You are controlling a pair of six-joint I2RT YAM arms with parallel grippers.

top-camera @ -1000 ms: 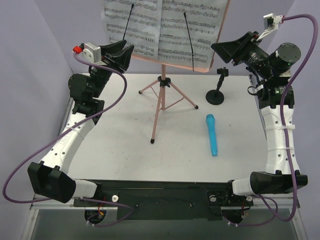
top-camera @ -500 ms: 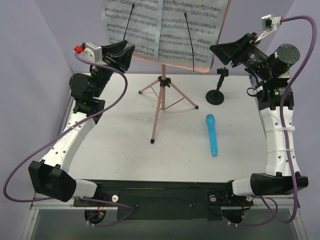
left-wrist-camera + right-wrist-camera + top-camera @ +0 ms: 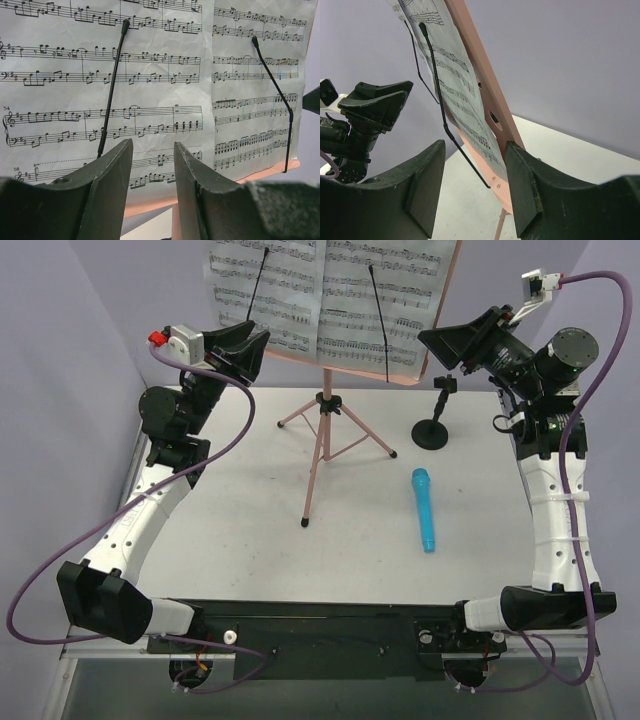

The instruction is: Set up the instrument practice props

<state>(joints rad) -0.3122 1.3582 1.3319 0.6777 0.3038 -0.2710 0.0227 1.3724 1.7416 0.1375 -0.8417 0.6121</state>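
The pink music stand (image 3: 322, 440) stands on thin tripod legs at the back middle of the table. Two white sheet-music pages (image 3: 265, 290) (image 3: 378, 300) rest on its desk under black wire holders (image 3: 384, 325). The blue microphone (image 3: 424, 508) lies flat on the table. The black round-based mic stand (image 3: 433, 422) stands empty. My left gripper (image 3: 258, 343) is open in front of the left page (image 3: 150, 75), holding nothing. My right gripper (image 3: 430, 345) is open with the desk's pink right edge (image 3: 485, 85) between its jaws; I cannot tell if they touch.
The purple back wall (image 3: 520, 260) is close behind the stand. The tripod feet (image 3: 305, 523) spread over the middle of the white table (image 3: 230, 530). Purple cables (image 3: 585, 360) loop beside both arms. The black base rail (image 3: 330, 615) runs along the near edge.
My right gripper has shifted slightly left, toward the stand's right edge. The left gripper, microphone and mic stand have not visibly moved.
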